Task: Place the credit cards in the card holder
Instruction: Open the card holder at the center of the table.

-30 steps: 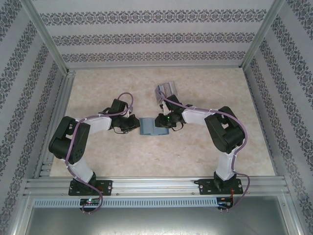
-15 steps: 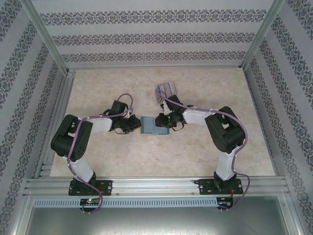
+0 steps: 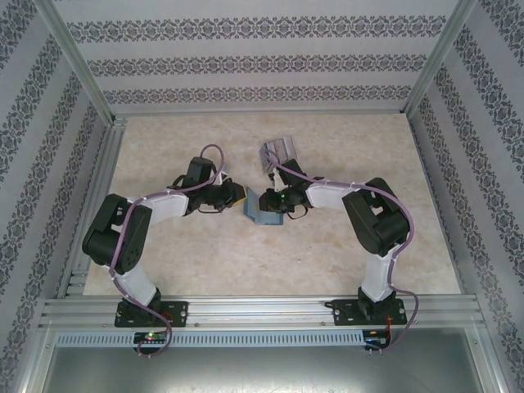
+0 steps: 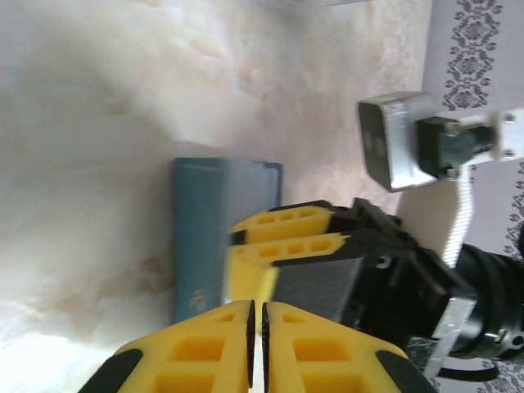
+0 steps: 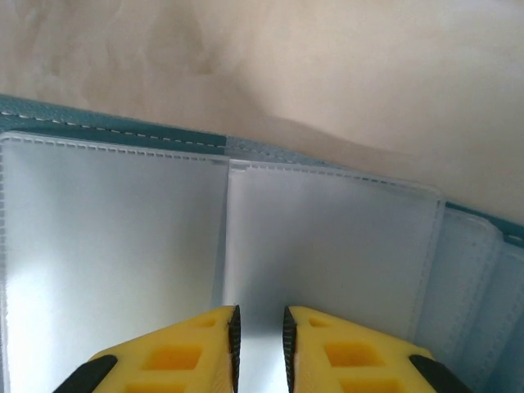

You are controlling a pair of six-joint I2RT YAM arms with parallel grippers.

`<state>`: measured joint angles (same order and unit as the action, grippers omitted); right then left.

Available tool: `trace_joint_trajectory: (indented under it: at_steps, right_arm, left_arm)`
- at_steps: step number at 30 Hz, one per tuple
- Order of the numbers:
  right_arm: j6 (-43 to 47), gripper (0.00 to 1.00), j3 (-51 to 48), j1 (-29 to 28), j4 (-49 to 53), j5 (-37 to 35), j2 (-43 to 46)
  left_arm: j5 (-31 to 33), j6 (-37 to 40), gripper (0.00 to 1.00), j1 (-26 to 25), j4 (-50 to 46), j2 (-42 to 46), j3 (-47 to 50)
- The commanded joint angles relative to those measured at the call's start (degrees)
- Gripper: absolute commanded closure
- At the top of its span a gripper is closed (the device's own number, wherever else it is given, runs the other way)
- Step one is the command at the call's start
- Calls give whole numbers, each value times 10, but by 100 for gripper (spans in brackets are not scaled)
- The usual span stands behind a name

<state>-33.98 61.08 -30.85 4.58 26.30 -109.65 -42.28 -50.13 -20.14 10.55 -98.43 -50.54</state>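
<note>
My left gripper had its yellow fingers drawn together. Only a hairline slit was left between them, and I saw nothing in that slit. Just ahead of those tips stood the card holder. Its dark teal cover was turned away from my other tool and its paler inside faced it. The holder's near end reached right up to my left finger, and I could not tell whether the two touched. From above, the holder sat on the table between my two grippers, and the flap on the left gripper's side appeared tilted up.

My right gripper had its fingers a narrow gap apart. Its tips pointed straight at the holder's clear sleeves, right at that surface, and I saw nothing clamped between them. The edge where two sleeves overlapped ran toward one of the fingertips.

The credit cards lay in a small fanned pile on the table beyond my right gripper, on the side away from the bases. They were apart from the holder and touched by neither tool.
</note>
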Motion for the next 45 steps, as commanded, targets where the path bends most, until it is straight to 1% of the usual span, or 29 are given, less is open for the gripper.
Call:
trace_joint_trajectory:
  at_steps: [1,4,6,10,12,15,19,22,23,25,29,36,41,45]
  right_arm:
    - [-15,75,-32,7,8,3,-32]
    - [-19,75,-43,11,-2,6,-30]
    - [-19,75,-47,13,-4,7,-31]
    - [-21,75,-51,18,-13,14,-37]
    - [-22,74,-53,18,-14,17,-37]
    - [-21,75,-57,21,-14,15,-35]
    - [-18,75,-59,23,-14,14,-33]
    - [-18,75,-60,23,-16,15,-35]
    - [-19,75,-60,23,-16,16,-35]
    - [-18,75,-59,23,-16,16,-36]
    - [-16,75,-57,23,-14,19,-36]
    - [-16,75,-61,24,-13,17,-33]
    - [-18,75,-63,25,-17,17,-34]
    - [-17,75,-65,24,-15,17,-34]
  left_arm:
    - [-15,-10,86,-18,26,-24,-20]
    - [-7,-1,82,-20,13,-28,-22]
    - [-1,7,82,-21,0,-28,-22]
    - [-11,-8,82,-20,15,-29,-18]
    - [-16,-6,81,-19,1,-23,-26]
    - [12,39,75,-16,-88,7,-46]
    - [88,115,71,-4,-238,46,-85]
    - [125,153,69,-1,-302,53,-101]
    - [133,157,68,-1,-311,52,-103]
    - [125,152,68,-1,-302,46,-98]
    - [81,119,67,-1,-248,22,-87]
    - [33,97,66,-7,-200,-15,-99]
    - [30,101,66,-11,-202,-33,-107]
    - [26,97,70,-11,-193,-44,-104]
